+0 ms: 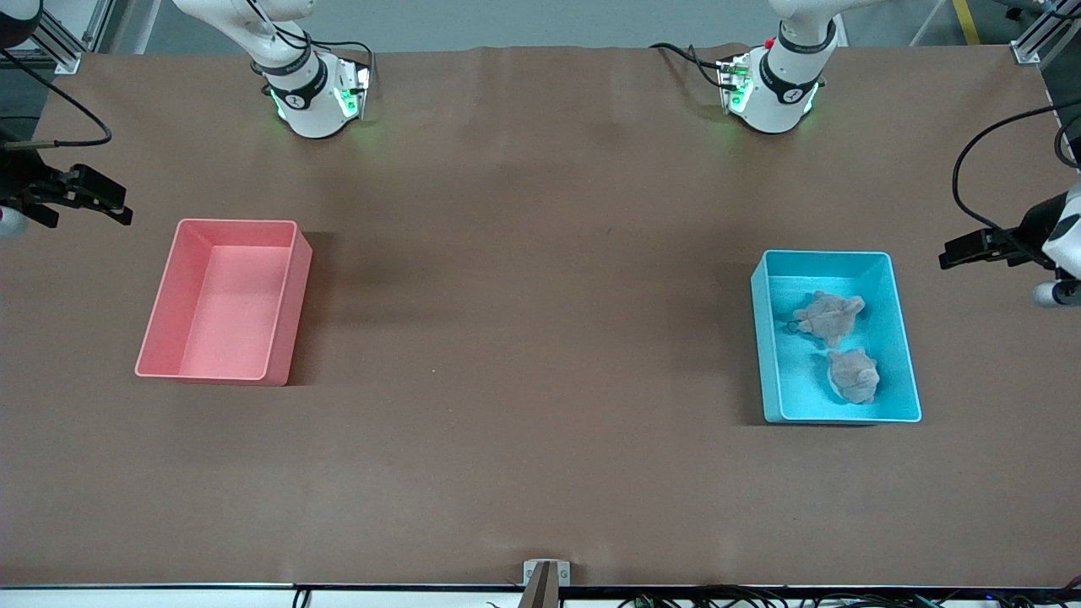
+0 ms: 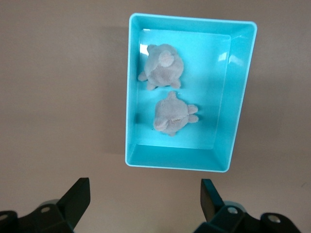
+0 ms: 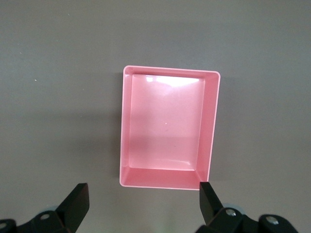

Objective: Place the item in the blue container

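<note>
Brown tabletop fills the front view: a blue bin (image 1: 904,338) at the left arm's end holds two grey plush toys (image 1: 829,314), close together; a pink bin (image 1: 291,295) sits bare at the right arm's end. Left gripper (image 1: 950,253) moves and right gripper (image 1: 118,207) waits at the table's ends.

Left wrist view: left fingers (image 2: 77,199) spread wide, holding nothing. Toys (image 2: 170,116) look soft, light; pinch a body's middle.

Right wrist view: right fingers (image 3: 77,201) likewise apart, empty.

We look down on a pink bin (image 3: 167,131) standing on the brown table (image 3: 58,97), its inside bare and glossy with a bright glare at one end. Our right gripper (image 3: 143,206) hangs above the table just beside the bin, fingers (image 3: 77,201) spread wide.
</note>
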Robot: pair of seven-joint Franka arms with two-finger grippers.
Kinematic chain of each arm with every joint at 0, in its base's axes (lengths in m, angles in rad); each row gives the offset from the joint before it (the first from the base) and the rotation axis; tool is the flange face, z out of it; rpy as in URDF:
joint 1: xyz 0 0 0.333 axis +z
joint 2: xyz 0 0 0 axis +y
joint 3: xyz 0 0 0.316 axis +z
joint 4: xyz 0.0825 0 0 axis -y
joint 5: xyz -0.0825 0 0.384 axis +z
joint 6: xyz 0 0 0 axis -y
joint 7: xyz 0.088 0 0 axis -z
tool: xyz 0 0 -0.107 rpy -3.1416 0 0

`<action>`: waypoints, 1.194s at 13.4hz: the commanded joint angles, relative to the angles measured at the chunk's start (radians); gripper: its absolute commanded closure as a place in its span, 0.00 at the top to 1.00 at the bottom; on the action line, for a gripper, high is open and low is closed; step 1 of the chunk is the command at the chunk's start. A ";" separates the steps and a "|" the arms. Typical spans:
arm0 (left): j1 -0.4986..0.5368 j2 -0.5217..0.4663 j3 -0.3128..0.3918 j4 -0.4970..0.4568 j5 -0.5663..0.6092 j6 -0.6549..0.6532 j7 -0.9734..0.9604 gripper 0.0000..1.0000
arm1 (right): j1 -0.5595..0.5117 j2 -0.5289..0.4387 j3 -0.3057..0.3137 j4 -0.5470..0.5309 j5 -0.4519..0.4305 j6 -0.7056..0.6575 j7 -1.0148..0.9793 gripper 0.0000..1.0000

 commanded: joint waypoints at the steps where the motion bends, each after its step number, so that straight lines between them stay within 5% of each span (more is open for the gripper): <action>1: -0.076 -0.078 0.086 -0.033 -0.031 -0.006 0.018 1.00 | -0.018 -0.029 0.009 -0.026 0.001 0.003 -0.013 1.00; 9: -0.214 -0.164 0.193 -0.027 -0.031 -0.006 -0.005 1.00 | -0.018 -0.029 0.011 -0.026 0.009 -0.014 -0.005 1.00; 16: -0.203 -0.182 0.184 0.009 -0.046 -0.006 -0.005 1.00 | -0.016 -0.029 0.011 -0.026 0.018 -0.015 -0.005 1.00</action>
